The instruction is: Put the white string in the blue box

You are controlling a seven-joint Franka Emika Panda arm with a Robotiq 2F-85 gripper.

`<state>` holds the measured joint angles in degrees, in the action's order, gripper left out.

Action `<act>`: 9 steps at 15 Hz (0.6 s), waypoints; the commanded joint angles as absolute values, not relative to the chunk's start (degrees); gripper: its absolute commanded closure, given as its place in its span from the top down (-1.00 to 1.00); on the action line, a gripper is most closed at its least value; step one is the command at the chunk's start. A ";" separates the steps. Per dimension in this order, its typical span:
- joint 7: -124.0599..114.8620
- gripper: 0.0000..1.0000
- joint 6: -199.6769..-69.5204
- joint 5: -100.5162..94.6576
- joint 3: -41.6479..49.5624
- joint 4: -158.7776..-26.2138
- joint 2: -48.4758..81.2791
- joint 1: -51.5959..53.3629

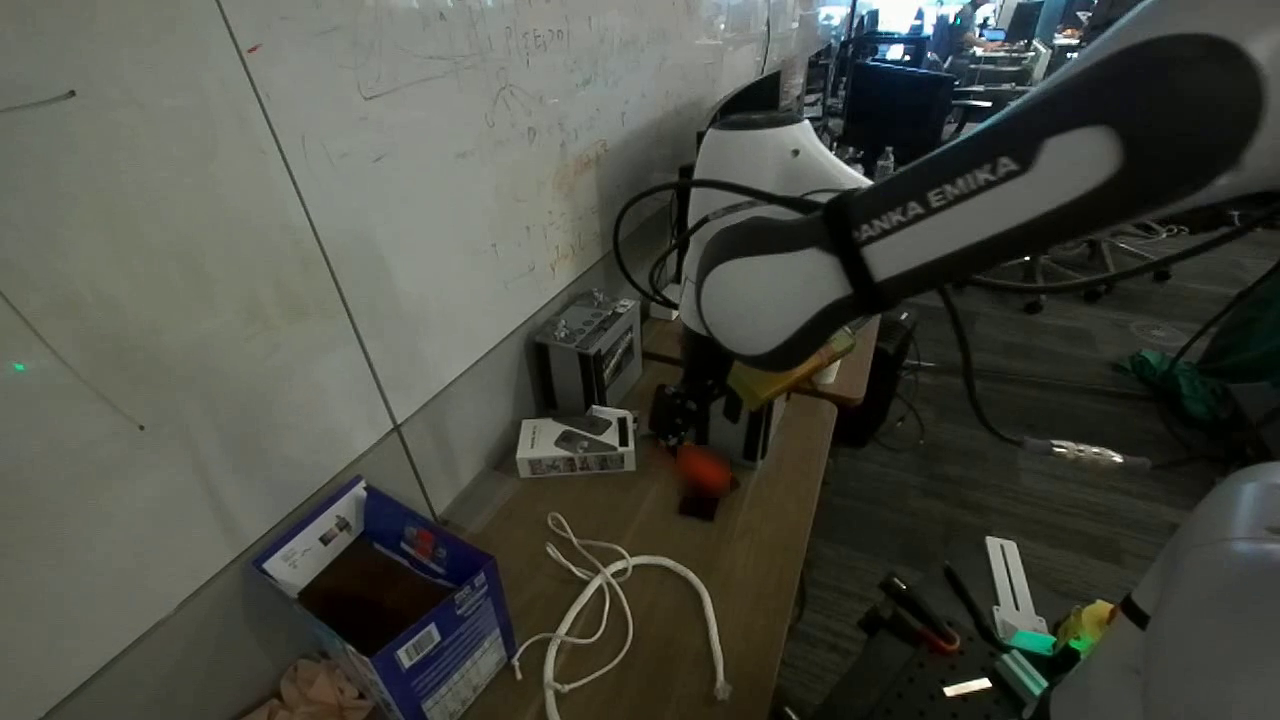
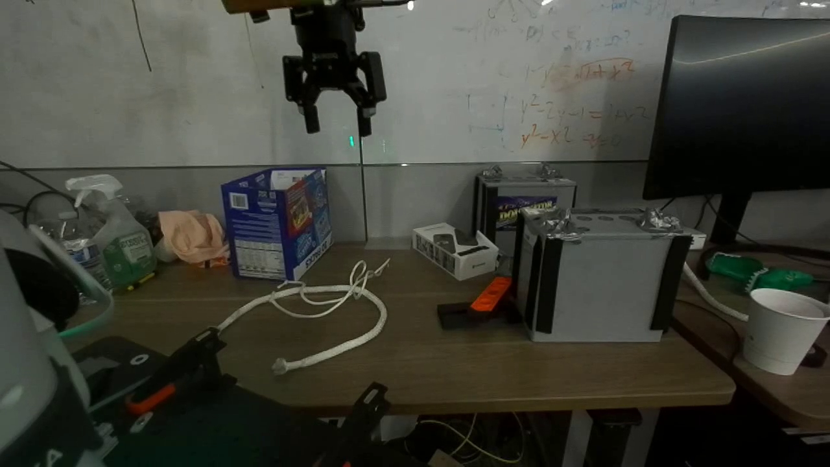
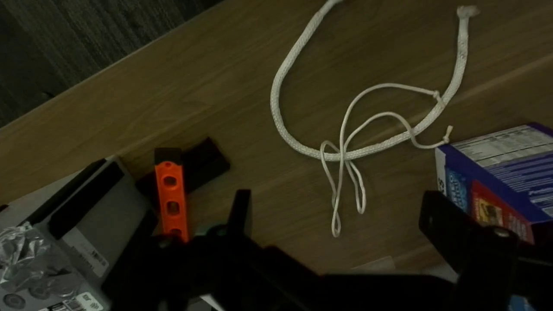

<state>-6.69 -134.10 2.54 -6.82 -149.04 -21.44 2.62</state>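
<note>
The white string [image 1: 655,561] lies in loose loops on the wooden table, beside the blue box. It also shows in an exterior view [image 2: 324,355] and in the wrist view [image 3: 389,141], with thick cord and thinner loops crossing it. The blue box [image 1: 455,640] stands upright with its top open and a dark brown inside, near the wall. It also shows in an exterior view [image 2: 259,224] and at the right edge of the wrist view [image 3: 479,166]. My gripper [image 2: 338,123] is open and empty, high above the table. In the wrist view its fingers [image 3: 339,211] are wide apart.
A white device box [image 2: 457,253] and grey battery-like boxes [image 2: 603,285] stand right of the string. An orange tool [image 2: 491,294] lies on a black piece. A peach cloth [image 2: 193,237] and spray bottle [image 2: 123,240] stand left of the blue box. A whiteboard wall [image 1: 450,200] rises behind.
</note>
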 commanded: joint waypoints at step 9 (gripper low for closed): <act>-2.46 1.00 -139.90 -2.88 -6.18 -117.68 21.30 3.99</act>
<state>-5.24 -138.86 -3.11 -6.42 -125.80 12.13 2.43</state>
